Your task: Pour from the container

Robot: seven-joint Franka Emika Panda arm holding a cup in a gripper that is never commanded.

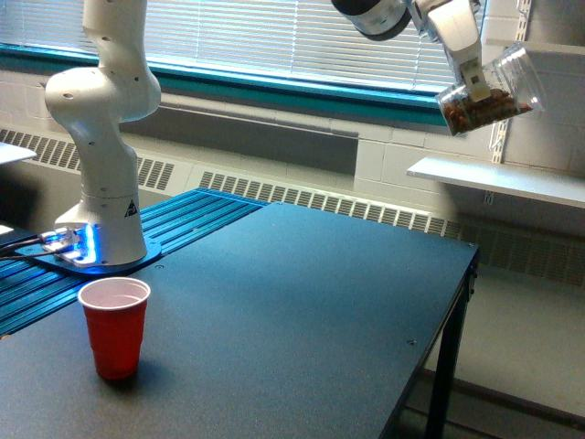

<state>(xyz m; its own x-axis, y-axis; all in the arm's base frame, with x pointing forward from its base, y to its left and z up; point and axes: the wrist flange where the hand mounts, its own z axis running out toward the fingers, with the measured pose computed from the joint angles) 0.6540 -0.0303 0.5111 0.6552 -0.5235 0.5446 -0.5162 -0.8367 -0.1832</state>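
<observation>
Container (494,91) tilted, clamped between fingers (475,84); red cup (115,326) well apart.

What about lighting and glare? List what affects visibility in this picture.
Exterior view: daylight through the window blinds backlights the scene; blue glow at the arm base; soft sheen on the dark table; the tilted clear container in the gripper looks slightly soft; red cup sharp.

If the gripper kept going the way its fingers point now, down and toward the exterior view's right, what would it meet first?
Apart from the clear jar the gripper holds, probably the white shelf below it, though depth is unclear. The red cup lies far off that line.
</observation>
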